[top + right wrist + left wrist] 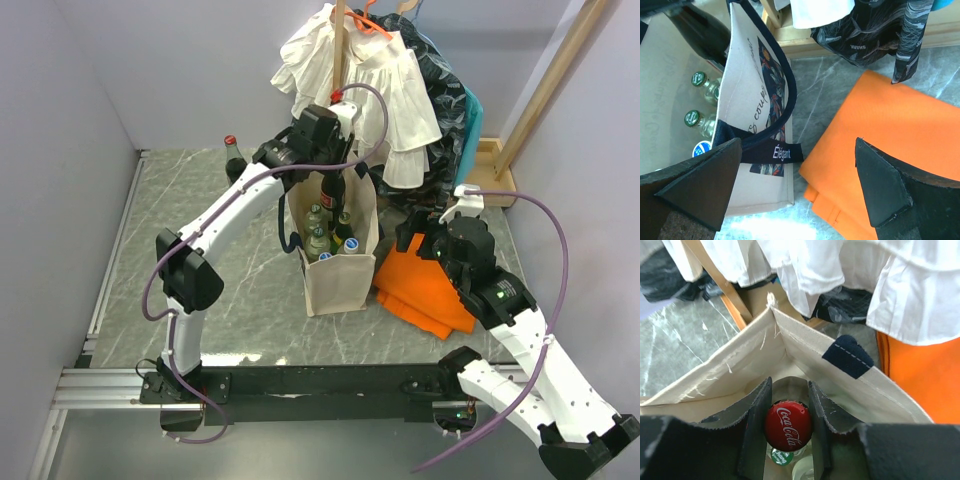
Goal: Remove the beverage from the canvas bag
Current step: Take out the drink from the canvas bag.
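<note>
Two grippers work around the canvas bag (pixel 340 280). The right gripper (pixel 797 150), fingers spread and empty, hangs over the orange cloth (pixel 425 290) just beside the bag's right wall. Bare surface (pixel 230 290) lies left of the bag. The left gripper (pixel 790 390) is clamped on the cola bottle (pixel 788 426) at its red cap, the bottle's body inside the bag's mouth. Hanging clothes (pixel 350 70) crowd the far rim.

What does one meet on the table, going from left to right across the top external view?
red-capped bottle → canvas bag → orange cloth
</note>
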Available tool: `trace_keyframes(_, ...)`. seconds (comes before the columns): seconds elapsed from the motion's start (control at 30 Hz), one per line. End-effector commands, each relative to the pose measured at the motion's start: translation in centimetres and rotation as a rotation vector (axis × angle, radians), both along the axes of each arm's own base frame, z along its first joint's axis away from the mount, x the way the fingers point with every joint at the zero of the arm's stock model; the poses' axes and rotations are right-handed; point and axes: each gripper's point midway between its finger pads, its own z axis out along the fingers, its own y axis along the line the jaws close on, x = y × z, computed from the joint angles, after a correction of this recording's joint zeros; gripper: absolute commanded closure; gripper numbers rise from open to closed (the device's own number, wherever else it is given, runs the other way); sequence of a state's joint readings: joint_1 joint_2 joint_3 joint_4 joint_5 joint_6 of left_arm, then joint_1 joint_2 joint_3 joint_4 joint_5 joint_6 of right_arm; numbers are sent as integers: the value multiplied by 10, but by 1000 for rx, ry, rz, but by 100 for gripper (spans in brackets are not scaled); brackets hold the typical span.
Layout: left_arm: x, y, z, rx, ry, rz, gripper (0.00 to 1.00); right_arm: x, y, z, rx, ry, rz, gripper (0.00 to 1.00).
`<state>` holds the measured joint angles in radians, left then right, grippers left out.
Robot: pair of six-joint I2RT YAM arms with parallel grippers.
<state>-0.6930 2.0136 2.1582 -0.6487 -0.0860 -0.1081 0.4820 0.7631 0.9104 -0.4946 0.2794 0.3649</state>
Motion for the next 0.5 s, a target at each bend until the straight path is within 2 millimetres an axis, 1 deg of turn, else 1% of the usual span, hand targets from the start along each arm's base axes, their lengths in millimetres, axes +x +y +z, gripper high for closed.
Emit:
trace_keyframes(0.0,-14,10,168,-241,-358,-7,99,2,0,18,14,-49,2,0)
trace_keyframes(0.23,-21,15,190,-260,-413,-9,99,2,0,17,14,-46,1,0)
trace_keyframes(0.27,-23,18,198,-272,-431,-8,99,2,-1,17,11,-47,-2,0)
trace_keyframes(0.33,-26,20,203,-281,-446,-8,99,2,0,14,9,-40,-1,0)
trace_keyframes(0.37,-30,22,213,-298,-465,-10,99,1,0,15,12,-42,-2,0)
trace_keyframes(0.43,-34,24,218,-306,-478,-13,99,1,0,14,15,-42,-1,0)
trace_keyframes(0.47,-36,27,224,-315,-490,-14,99,2,0,13,12,-41,-4,0)
